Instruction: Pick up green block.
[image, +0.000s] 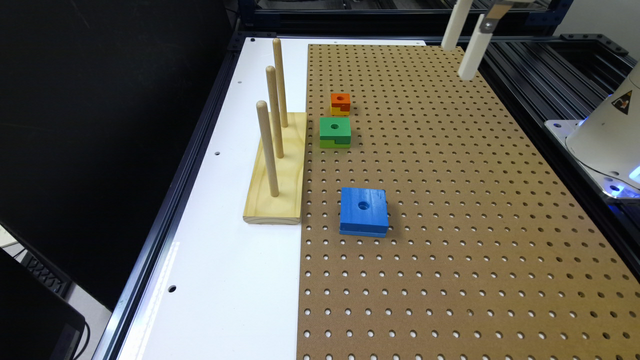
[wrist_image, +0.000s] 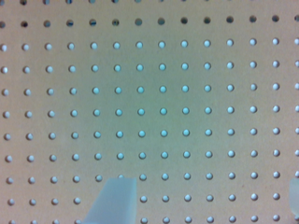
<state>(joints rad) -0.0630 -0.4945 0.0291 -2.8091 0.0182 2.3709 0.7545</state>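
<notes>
Exterior view had the green block (image: 335, 132) lying flat on the pegboard (image: 450, 225), just beside the wooden peg stand (image: 278, 170) at its 9 o'clock. A small orange block (image: 340, 103) sat near it at 12 o'clock, and a big blue block (image: 364, 211) lay well apart at 6 o'clock. The gripper (image: 463, 47) hung high at the block's 2 o'clock, well apart from it, over the far edge of the board. Wrist view looked down on bare pegboard, with one pale fingertip (wrist_image: 114, 200) and the edge of the other far apart, so the jaws stood spread with nothing between them. The block looked like painted wood: probably light, stiff, not fragile, perhaps a little slick. Two flat opposite sides seemed the best hold, avoiding the notched side and the stand.
</notes>
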